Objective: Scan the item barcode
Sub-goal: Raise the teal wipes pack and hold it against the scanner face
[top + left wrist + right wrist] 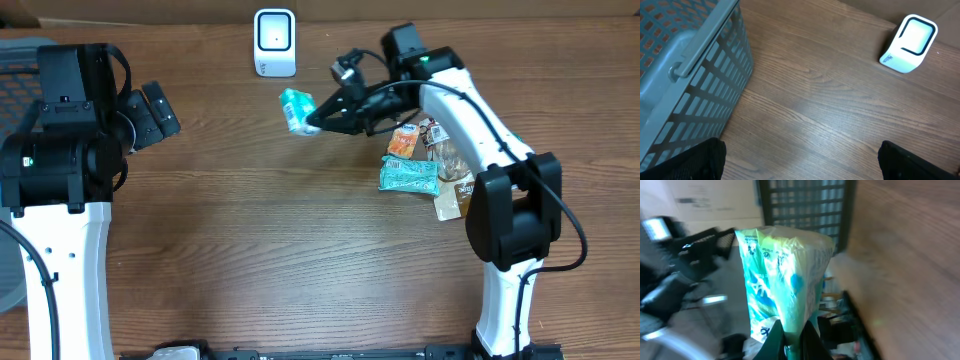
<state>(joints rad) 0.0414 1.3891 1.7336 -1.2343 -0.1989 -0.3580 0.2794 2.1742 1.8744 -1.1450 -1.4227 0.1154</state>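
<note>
A small green and white snack packet [296,109] hangs above the table, just below and right of the white barcode scanner [274,42]. My right gripper [318,122] is shut on the packet's edge. In the right wrist view the packet [785,280] fills the middle, pinched at its lower end between the gripper [793,347]. My left gripper [158,110] stands open at the far left, with nothing between its fingers. The left wrist view shows the scanner [909,44] at the upper right and the left gripper [800,162] wide open over bare wood.
A grey mesh basket [685,65] stands at the left edge of the table. A heap of several snack packets [425,160] lies below the right arm's forearm. The scanner stands at the table's back edge.
</note>
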